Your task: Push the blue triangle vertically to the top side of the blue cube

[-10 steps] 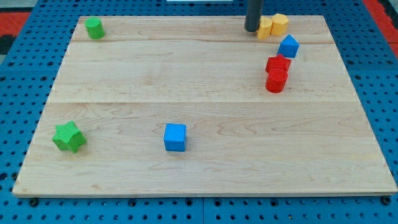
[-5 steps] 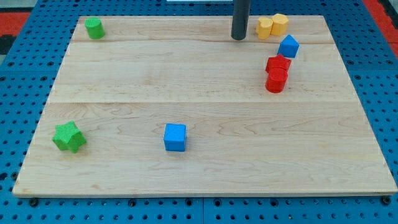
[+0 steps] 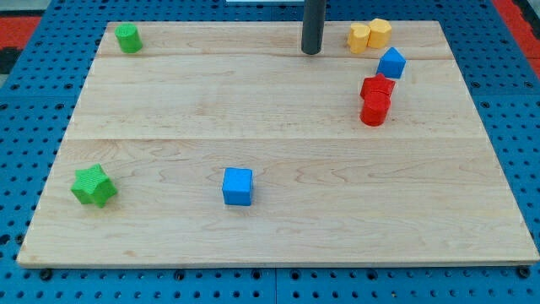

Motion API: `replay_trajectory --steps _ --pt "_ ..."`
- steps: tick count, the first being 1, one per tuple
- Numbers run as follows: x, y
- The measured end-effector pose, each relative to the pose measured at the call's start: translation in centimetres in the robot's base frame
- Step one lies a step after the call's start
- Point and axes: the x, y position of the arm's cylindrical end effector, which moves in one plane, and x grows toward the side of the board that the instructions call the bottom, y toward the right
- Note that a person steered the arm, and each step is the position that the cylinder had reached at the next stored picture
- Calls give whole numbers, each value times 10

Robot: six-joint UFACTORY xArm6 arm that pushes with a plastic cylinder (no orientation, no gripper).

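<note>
Blue pegboard surrounds a pale wooden board (image 3: 278,245) that fills most of the frame. My tip (image 3: 312,52) stands near the upper edge, a little right of centre, touching no block; the rod ends bare, with no pincer to spread or press together. The blue triangle (image 3: 391,63) sits in the upper right, to the right of my tip and slightly lower, just below the two yellow blocks (image 3: 369,35) and just above the two red blocks (image 3: 375,99), which are huddled together. The blue cube (image 3: 238,187) lies well apart from it, in the lower middle-left of the frame. A green cylinder-like block (image 3: 127,38) occupies the upper left corner and a green star (image 3: 93,186) the lower left.

As I judge it, the approach is in hand and the push itself is not yet begun. The triangle needs to travel leftward across the board to a spot directly above the cube. That calls for bringing my tip around to the triangle's right side, threading between the yellow and red blocks without nudging them, then driving left in a steady line.
</note>
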Motion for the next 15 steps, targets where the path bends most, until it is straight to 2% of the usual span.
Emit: replay_trajectory --steps 2,4,6,7,8,9,10,11,12,13,14,15 --pt "10 0" --pt "69 90" --pt "72 155" --pt "46 130" --pt "42 56" --pt "42 112" --pt "13 134" --pt "6 41" --pt "26 -16" --pt "41 -47" --pt "-10 -82" --pt "-21 -74"
